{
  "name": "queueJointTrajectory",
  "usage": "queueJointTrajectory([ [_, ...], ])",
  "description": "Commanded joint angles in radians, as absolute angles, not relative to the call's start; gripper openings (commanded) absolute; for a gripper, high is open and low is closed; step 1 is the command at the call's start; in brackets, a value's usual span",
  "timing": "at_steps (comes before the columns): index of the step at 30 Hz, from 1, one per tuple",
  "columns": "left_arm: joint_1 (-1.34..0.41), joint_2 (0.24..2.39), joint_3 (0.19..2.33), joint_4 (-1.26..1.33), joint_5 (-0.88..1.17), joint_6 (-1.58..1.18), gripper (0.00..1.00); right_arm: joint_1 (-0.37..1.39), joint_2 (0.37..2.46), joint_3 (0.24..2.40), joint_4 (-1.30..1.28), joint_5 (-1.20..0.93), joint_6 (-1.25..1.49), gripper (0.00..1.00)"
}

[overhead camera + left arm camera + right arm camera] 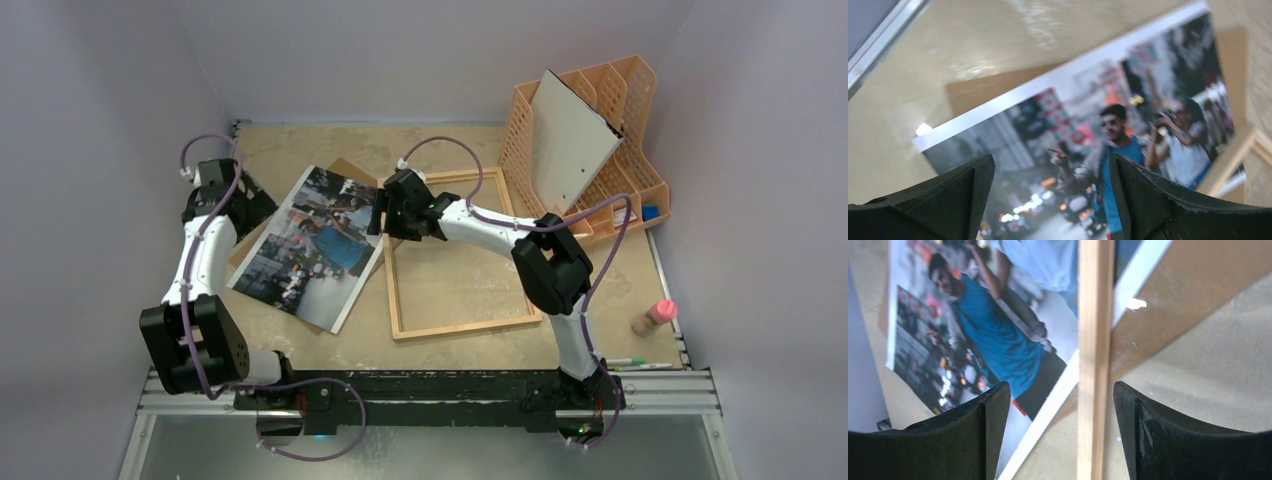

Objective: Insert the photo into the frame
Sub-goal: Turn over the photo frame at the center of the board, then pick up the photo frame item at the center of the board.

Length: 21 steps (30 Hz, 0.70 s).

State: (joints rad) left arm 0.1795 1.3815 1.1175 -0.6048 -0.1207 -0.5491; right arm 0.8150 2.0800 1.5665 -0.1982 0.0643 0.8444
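Lying under everything is the tan surface, with an orange lattice organizer at its far right holding a white board on its slant, clear of the work.

The frame lies flat at centre, its opening unfilled. The photo lies face up just left of it, skewed, resting on a brown backing panel. In the right wrist view the print's right margin seems to run under the frame's left rail. The photo is therefore beside the frame, not in it.

The right gripper stands released, its fingers straddling that left rail without touching it. Judged purpose: to pinch and steady or lift the rail so the print can be freed and slid in. The left gripper is likewise spread wide, well above the photo's far-left part, nothing held. It is probably placed to take the print's edge.

Risk noted: glossy paper lying flat offers little to grip.
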Motion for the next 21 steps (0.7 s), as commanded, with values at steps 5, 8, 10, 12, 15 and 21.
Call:
queueJointTrajectory([
  [5, 0.336, 1.164, 0.826, -0.511, -0.244, -0.799, 0.89, 0.835, 2.103, 1.700, -0.116, -0.057, 0.712, 0.72],
  [8, 0.350, 1.122, 0.741, -0.512, -0.294, -0.843, 0.89, 0.861, 2.175, 1.801, -0.141, -0.086, 0.679, 0.71],
  [10, 0.364, 1.113, 0.697, -0.501, -0.294, -0.854, 0.89, 0.876, 2.229, 1.879, -0.168, -0.110, 0.660, 0.71],
  [12, 0.383, 1.097, 0.661, -0.485, -0.275, -0.860, 0.89, 0.893, 2.273, 1.940, -0.184, -0.123, 0.647, 0.71],
  [15, 0.396, 1.098, 0.633, -0.483, -0.297, -0.865, 0.89, 0.916, 2.332, 2.009, -0.203, -0.122, 0.636, 0.71],
  [21, 0.425, 1.107, 0.539, -0.453, -0.306, -0.900, 0.88, 0.937, 2.436, 2.115, -0.236, -0.099, 0.595, 0.70],
])
